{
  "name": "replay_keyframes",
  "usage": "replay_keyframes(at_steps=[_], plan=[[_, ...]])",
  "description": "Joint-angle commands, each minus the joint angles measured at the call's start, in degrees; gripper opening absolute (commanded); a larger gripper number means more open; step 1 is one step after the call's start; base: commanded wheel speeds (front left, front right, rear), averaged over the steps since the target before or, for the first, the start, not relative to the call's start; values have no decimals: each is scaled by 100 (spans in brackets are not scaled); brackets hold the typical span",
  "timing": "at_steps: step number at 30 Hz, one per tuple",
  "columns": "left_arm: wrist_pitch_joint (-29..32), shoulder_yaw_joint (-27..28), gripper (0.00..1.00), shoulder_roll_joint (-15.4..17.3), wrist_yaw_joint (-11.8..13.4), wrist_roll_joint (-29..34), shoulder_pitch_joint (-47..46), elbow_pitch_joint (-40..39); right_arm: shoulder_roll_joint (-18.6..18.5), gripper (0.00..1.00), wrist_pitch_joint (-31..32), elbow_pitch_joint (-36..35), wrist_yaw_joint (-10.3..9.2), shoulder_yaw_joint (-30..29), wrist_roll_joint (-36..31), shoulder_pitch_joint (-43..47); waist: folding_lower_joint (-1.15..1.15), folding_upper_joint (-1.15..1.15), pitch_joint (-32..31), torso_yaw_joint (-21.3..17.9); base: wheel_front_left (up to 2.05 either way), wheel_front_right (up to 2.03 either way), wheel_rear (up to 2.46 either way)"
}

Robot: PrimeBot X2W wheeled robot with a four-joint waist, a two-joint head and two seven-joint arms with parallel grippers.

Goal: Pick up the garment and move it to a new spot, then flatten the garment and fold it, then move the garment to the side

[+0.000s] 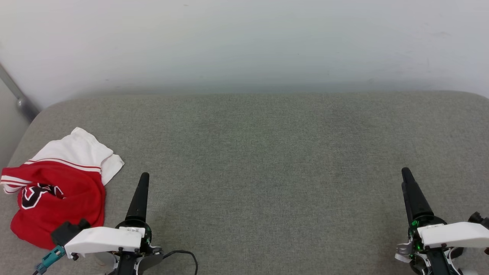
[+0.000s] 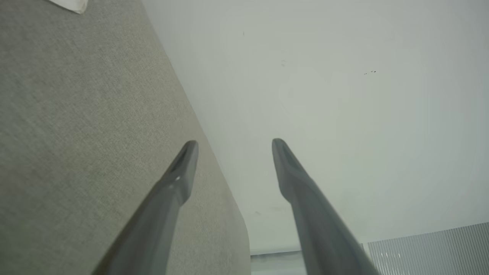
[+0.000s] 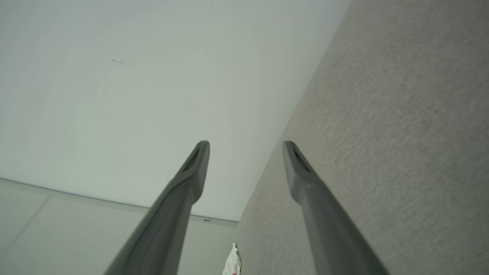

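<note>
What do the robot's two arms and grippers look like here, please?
Both the left gripper and the right gripper have two long, dark, tapering fingers on a white wrist housing. The left carries a teal connector and a looping black cable.

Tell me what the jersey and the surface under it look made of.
Jersey: soft fabric, possibly synthetic knit, matte; it crumples in loose folds. Cushioned surface: grey woven upholstery cloth, matte; fine heathered weave, rounded corners.
</note>
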Motion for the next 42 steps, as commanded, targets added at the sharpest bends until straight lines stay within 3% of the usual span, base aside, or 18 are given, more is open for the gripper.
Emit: replay_keyframes(at_steps=[1,22,42], plan=[[-65,-32,100,20,-2,233,-151,-125,-55,100,-52,-133,3,7,-284,-43,0,0,-2,3,0,0,0],[-511,-414,100,25,122,2939,-110,-53,26,100,-256,-283,3,66,-3254,76,0,0,-30,45,0,0,0],[-859,-662,100,94,200,4632,-209,67,57,100,-244,-495,3,86,-5053,150,0,0,-32,46,0,0,0]])
